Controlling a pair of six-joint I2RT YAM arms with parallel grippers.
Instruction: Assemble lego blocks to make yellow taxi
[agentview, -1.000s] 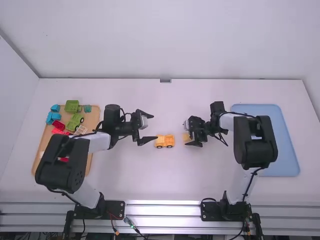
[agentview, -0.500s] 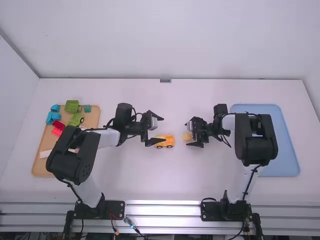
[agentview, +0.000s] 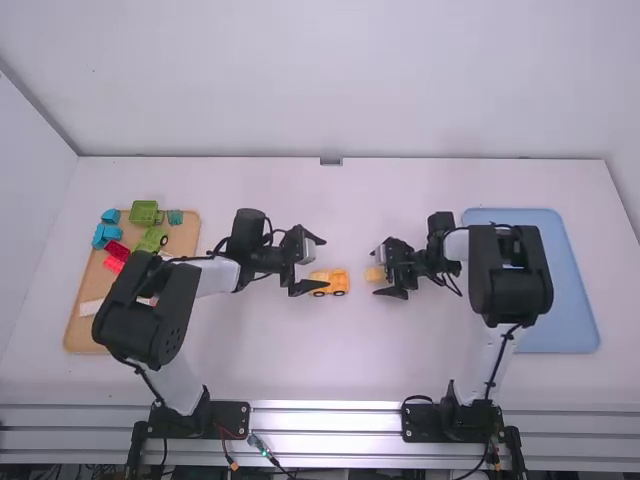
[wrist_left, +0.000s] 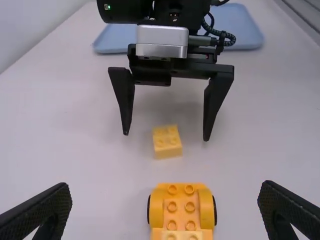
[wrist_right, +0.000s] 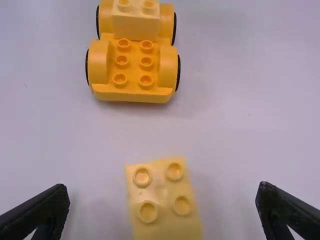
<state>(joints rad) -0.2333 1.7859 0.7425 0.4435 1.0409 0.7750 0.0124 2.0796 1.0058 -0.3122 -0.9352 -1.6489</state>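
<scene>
The left gripper (agentview: 326, 262) stands with its jaws wide apart and nothing between them in contact, beside the left end of the wheeled base (agentview: 337, 284). This base is orange-yellow with dark wheels and sits upright near the middle of the table (agentview: 300, 355). A paler yellow block (wrist_right: 135, 22) is mounted on its end farther from the right gripper (agentview: 374, 273); the remaining end shows bare studs.

The right gripper likewise has its jaws open. Between its fingers lies a loose yellow block (wrist_right: 162, 200), studs up, with a visible gap on either side; no grip is found. The loose block is apart from the wheeled base, to the right of it, and slightly turned relative to it.

At the left of the table, a wooden board (agentview: 184, 240) holds blue blocks (agentview: 106, 235), a green block (agentview: 144, 212), a green wheeled piece (agentview: 151, 239), a small teal block (agentview: 175, 217), red blocks (agentview: 117, 250) and a white piece (agentview: 90, 307), the last partly hidden by the left arm. At the right, a light blue tray (agentview: 560, 300) lies flat, partly covered by the right arm
</scene>
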